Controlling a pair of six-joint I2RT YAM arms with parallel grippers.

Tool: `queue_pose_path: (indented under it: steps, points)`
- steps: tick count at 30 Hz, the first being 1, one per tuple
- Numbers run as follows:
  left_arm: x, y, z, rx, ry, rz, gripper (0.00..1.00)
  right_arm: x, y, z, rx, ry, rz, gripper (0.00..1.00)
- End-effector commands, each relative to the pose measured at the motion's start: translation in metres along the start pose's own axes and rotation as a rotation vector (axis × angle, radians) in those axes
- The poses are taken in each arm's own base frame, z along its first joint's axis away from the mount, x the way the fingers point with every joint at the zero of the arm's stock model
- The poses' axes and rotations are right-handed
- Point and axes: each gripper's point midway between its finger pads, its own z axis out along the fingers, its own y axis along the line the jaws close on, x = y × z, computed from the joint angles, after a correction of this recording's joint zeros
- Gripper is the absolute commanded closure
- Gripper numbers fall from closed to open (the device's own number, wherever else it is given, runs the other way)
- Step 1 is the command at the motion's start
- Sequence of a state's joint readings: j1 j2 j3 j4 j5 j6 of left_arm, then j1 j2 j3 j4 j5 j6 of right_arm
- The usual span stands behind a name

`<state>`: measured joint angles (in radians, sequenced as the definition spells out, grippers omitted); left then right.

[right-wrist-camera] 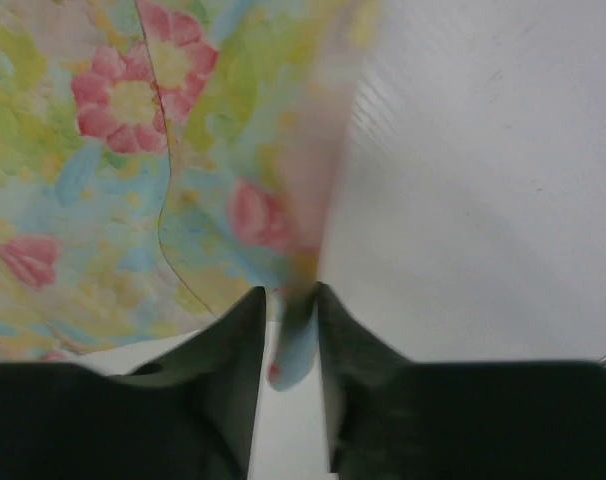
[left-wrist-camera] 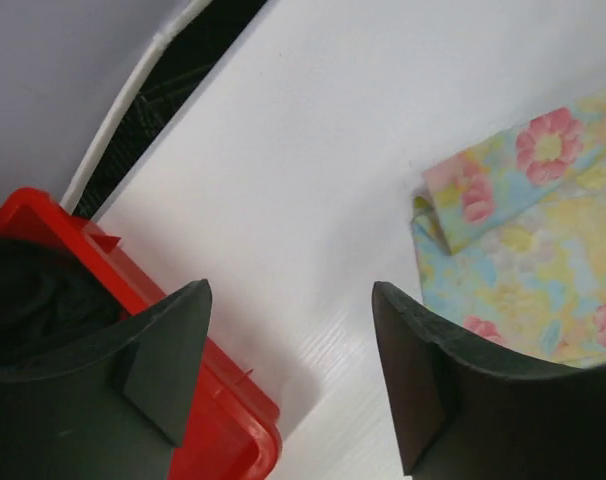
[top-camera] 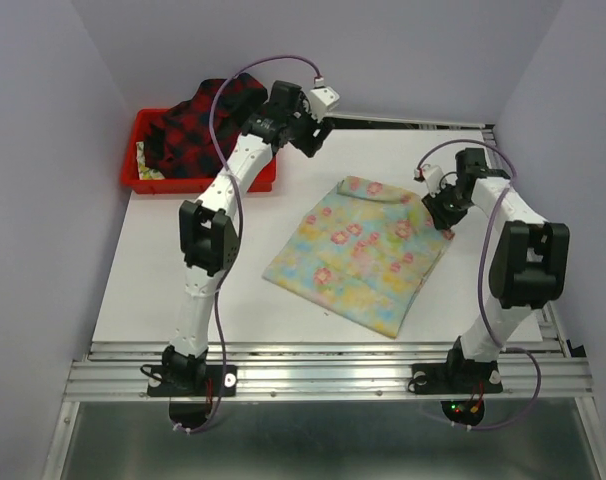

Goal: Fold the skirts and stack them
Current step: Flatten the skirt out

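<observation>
Starting near: spread on table (top-camera: pixel 173 300), skewed to its edges, floral skirt (top-camera: pixel 358 260), with far-left corner turned back on itself. Looks part-folded already, to judge by the tidy oblong and layered corner.

Being let go at its right edge by right gripper (right-wrist-camera: pixel 288 300), jaws opening on a narrow ridge of cloth that shows blurred between them in the wrist view. Had been gripped at the edge rather than mid-panel, probably so that side could be carried across for the next fold.

Farther back, poised above bare table between floral skirt's far corner and tray (top-camera: pixel 133 172): left gripper (left-wrist-camera: pixel 288 295), jaws wide apart, nothing between them. Placed there, likely, to drop onto that far corner or reach into tray.

Farthest: heaped in tray and spilling over its back rim, plaid skirt (top-camera: pixel 198 120), not yet folded. Judged early in the task, with no stack begun.
</observation>
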<state>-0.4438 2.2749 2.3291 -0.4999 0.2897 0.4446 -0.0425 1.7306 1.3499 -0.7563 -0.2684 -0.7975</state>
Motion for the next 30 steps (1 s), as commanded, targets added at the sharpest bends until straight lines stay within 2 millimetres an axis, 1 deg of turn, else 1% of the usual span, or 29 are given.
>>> queue_pose_path:
  steps: [1,2,3,4,5,6,7,8,9,10,11,12,13,14,15,16,18,19,20,21,22,23,24,25,26,27,28,29,30]
  points:
    - [-0.071,0.032,-0.078,-0.127,-0.118,0.004,0.06,0.017,-0.011,0.012,0.013,0.095,0.071,0.39]
    - [-0.051,0.02,-0.083,-0.096,-0.068,-0.009,0.06,0.019,-0.015,0.015,0.027,0.103,0.082,0.24]
    - [-0.048,0.012,-0.086,-0.079,-0.081,-0.003,0.06,0.018,-0.02,0.016,0.047,0.11,0.108,0.05]
    - [-0.039,0.006,-0.092,-0.074,-0.075,0.002,0.06,0.017,-0.026,0.013,0.068,0.104,0.124,0.04]
    - [-0.009,-0.012,-0.107,-0.052,-0.024,0.003,0.06,0.012,-0.032,0.011,0.089,0.09,0.132,0.04]
    - [-0.003,-0.022,-0.113,-0.047,-0.031,0.054,0.06,0.009,-0.037,0.007,0.119,0.085,0.155,0.05]
    - [0.009,-0.03,-0.119,-0.044,-0.015,0.079,0.07,0.004,-0.042,0.002,0.146,0.076,0.157,0.05]
    - [0.037,-0.045,-0.13,-0.036,0.037,0.106,0.11,-0.002,-0.049,-0.009,0.179,0.058,0.155,0.07]
    - [0.053,-0.054,-0.134,-0.014,0.069,0.119,0.14,-0.005,-0.051,-0.014,0.195,0.053,0.155,0.09]
    - [0.056,-0.067,-0.146,0.008,0.067,0.144,0.21,-0.006,-0.053,-0.019,0.212,0.047,0.157,0.12]
    - [0.087,-0.083,-0.143,0.05,0.132,0.154,0.25,-0.008,-0.056,-0.026,0.236,0.042,0.152,0.15]
    - [0.099,-0.091,-0.145,0.071,0.155,0.175,0.28,-0.007,-0.056,-0.028,0.242,0.047,0.15,0.25]
    - [0.109,-0.1,-0.147,0.093,0.175,0.186,0.3,-0.005,-0.056,-0.029,0.249,0.051,0.146,0.31]
    - [0.124,-0.117,-0.147,0.134,0.2,0.204,0.37,-0.003,-0.054,-0.032,0.244,0.059,0.131,0.34]
    - [0.13,-0.123,-0.146,0.145,0.212,0.214,0.4,0.003,-0.051,-0.031,0.237,0.08,0.117,0.4]
    - [0.14,-0.136,-0.143,0.174,0.233,0.223,0.45,0.009,-0.048,-0.03,0.232,0.105,0.114,0.44]
    - [0.146,-0.147,-0.137,0.207,0.252,0.229,0.49,0.019,-0.043,-0.026,0.203,0.149,0.094,0.47]
    - [0.149,-0.152,-0.134,0.22,0.26,0.232,0.51,0.028,-0.037,-0.022,0.185,0.176,0.099,0.48]
    - [0.156,-0.157,-0.127,0.233,0.282,0.229,0.52,0.035,-0.035,-0.018,0.18,0.199,0.103,0.48]
    - [0.162,-0.164,-0.119,0.251,0.3,0.23,0.52,0.045,-0.03,-0.009,0.16,0.231,0.116,0.48]
    - [0.16,-0.166,-0.118,0.249,0.295,0.232,0.52,0.05,-0.027,-0.003,0.147,0.247,0.119,0.49]
    - [0.167,-0.17,-0.112,0.255,0.317,0.228,0.52,0.057,-0.029,-0.001,0.16,0.28,0.119,0.49]
    - [0.169,-0.172,-0.108,0.252,0.324,0.236,0.51,0.065,-0.035,0.002,0.179,0.303,0.122,0.51]
    - [0.172,-0.173,-0.104,0.248,0.335,0.233,0.5,0.072,-0.034,0.011,0.169,0.327,0.117,0.52]
    - [0.18,-0.172,-0.099,0.235,0.366,0.221,0.49,0.079,-0.037,0.015,0.18,0.335,0.118,0.53]
    - [0.184,-0.171,-0.096,0.23,0.38,0.218,0.48,0.087,-0.045,0.015,0.207,0.355,0.118,0.57]
    - [0.192,-0.172,-0.093,0.23,0.401,0.215,0.46,0.094,-0.049,0.02,0.21,0.371,0.122,0.6]
    - [0.195,-0.169,-0.091,0.213,0.412,0.219,0.46,0.099,-0.056,0.023,0.226,0.378,0.122,0.68]
    - [0.2,-0.169,-0.09,0.209,0.422,0.222,0.46,0.104,-0.061,0.025,0.233,0.385,0.127,0.72]
